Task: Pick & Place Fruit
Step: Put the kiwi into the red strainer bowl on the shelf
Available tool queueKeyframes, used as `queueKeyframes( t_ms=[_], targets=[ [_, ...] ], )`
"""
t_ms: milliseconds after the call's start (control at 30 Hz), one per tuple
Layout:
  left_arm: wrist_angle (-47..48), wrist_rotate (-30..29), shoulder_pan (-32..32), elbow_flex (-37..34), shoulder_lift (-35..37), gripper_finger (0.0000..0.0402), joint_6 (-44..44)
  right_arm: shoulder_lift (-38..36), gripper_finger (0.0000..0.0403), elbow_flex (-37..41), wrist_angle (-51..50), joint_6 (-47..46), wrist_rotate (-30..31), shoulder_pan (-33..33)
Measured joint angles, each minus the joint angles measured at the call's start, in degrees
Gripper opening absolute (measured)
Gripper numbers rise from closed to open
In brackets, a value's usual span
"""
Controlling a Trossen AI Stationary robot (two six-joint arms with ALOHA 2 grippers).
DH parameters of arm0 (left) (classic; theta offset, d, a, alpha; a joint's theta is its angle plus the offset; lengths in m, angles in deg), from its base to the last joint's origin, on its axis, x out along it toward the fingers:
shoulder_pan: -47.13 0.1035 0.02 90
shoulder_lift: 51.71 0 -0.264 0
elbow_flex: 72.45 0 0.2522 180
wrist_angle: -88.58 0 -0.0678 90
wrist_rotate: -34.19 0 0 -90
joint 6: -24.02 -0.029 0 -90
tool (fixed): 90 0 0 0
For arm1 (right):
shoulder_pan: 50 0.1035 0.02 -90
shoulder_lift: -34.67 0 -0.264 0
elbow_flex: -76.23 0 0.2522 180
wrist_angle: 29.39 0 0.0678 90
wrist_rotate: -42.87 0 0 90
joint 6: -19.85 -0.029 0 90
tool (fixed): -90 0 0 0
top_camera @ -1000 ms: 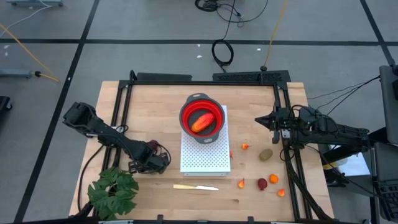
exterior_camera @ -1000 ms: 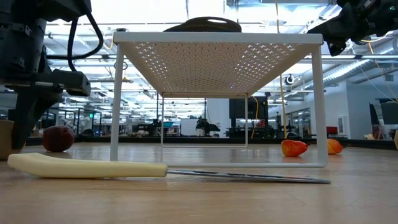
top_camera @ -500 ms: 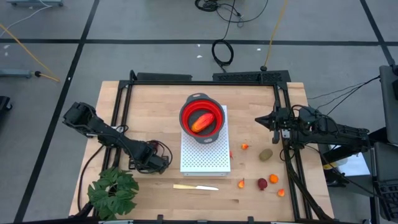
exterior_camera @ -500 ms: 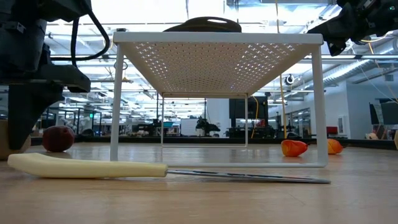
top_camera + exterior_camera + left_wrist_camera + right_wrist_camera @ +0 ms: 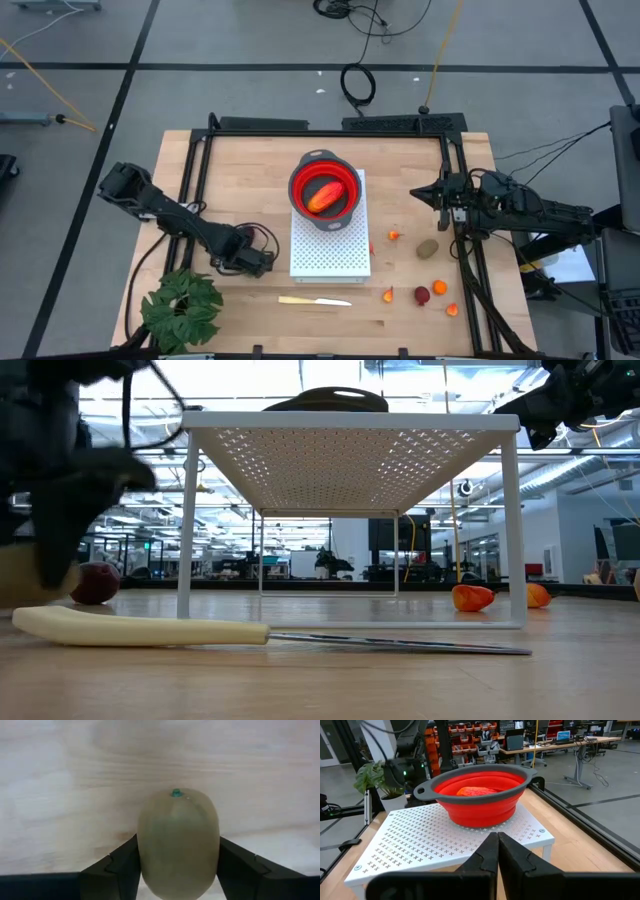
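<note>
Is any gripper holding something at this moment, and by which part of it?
The left gripper holds an olive-brown oval fruit by its two sides, between the fingers. The right gripper is shut on nothing.

Bowl (image 5: 325, 188) red w/ grey rim, red-orange fruit (image 5: 322, 196) inside; rack (image 5: 330, 248) white w/ small perforated pattern; kiwi (image 5: 178, 842) olive-green w/ tiny green dot; knife (image 5: 140, 628) pale yellow; plant (image 5: 182, 310) green; table (image 5: 250, 170) light wood grain

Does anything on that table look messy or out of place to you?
Nothing is spilled or broken. Small fruit pieces lie scattered loose on the table's right side. Only one fruit sits in the red bowl on the white rack. A knife lies near the front edge.
</note>
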Motion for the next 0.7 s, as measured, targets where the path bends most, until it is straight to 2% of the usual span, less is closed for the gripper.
queueKeyframes(
  t_ms=[133, 300, 400, 533, 700],
  targets=[
    [0.1, -3.7, -0.1, 0.0, 4.6, 0.0203, -2.3, 0.0, 0.0004, 0.0, 0.0, 0.0, 0.0, 0.0],
    [0.0, -11.1, -0.1, 0.0, 11.8, 0.0170, -7.1, 0.0, 0.0004, 0.0, 0.0, 0.0, 0.0, 0.0],
    [0.0, -16.2, -0.1, 0.1, 16.8, 0.0173, -10.2, 0.0, 0.0004, 0.0, 0.0, 0.0, 0.0, 0.0],
    [-1.8, -22.6, -0.1, 0.1, 23.0, 0.0200, -16.5, 0.0, 0.0004, 0.0, 0.0, 0.0, 0.0, 0.0],
    [-10.8, -30.4, -0.1, 0.1, 30.0, 0.0196, -29.7, 0.0, 0.0004, 0.0, 0.0, 0.0, 0.0, 0.0]
  ],
)
